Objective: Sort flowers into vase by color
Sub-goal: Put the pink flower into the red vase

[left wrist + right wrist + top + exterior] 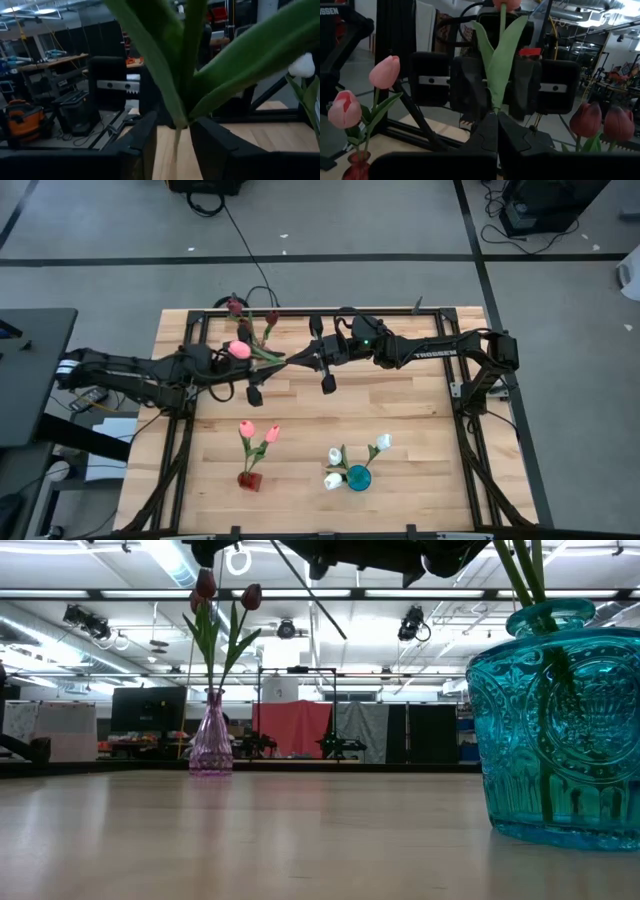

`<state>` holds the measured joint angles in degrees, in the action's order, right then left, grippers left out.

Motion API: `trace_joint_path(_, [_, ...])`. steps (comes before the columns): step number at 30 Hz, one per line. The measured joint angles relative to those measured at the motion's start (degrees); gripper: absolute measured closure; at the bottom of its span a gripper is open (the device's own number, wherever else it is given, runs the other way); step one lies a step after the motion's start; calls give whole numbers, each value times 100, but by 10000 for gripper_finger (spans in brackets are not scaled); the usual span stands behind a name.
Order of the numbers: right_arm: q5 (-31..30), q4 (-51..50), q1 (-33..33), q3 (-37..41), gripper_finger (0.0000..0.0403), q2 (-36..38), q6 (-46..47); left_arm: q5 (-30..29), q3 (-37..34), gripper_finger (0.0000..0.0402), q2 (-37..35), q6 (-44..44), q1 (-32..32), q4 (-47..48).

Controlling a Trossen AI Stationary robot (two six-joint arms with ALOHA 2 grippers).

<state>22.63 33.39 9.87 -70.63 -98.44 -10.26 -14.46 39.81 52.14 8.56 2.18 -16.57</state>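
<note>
Pink is the bud of the tulip (240,349) caught between the two arms above the wooden table (320,420), at about eleven o'clock from the table's centre. The right gripper (496,116) is clenched on the base of its thin green stem, the fingertips meeting in a point under the broad smooth leaves. The left gripper (175,131) faces it from the other side; its fingers (145,135) stand apart on either side of the same stem, and whether they touch it I cannot tell.

Only the high view shows the layout: a red vase (250,478) with two pink tulips at seven o'clock, a teal vase (358,477) with white tulips at five o'clock, and dark maroon tulips (236,306) at the far edge, eleven o'clock.

Only the low view gives the vessels' make: the teal one is thick pressed glass with embossed patterns (560,720), and the maroon buds stand in a slim, flared, pale violet glass vase (211,745).

The right wrist view alone shows the maroon buds (587,120) as glossy and rounded.
</note>
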Motion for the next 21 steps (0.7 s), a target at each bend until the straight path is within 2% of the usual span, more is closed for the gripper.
trace_joint_path(2, [-2,-24,0,0,392,-2,2,3,0,300,87,10,-1,-64])
trace_joint_path(7, [1,-159,4,0,365,6,22,16,-2,382,89,23,-1,-51])
trace_joint_path(11, [23,-483,2,0,333,41,88,54,6,380,-59,-97,-3,114])
trace_joint_path(16, [271,-1491,136,2,295,499,150,294,400,378,-591,-166,-4,1506])
trace_joint_path(21, [762,-2716,265,0,285,826,173,733,1265,380,-1159,-135,-1,3907])
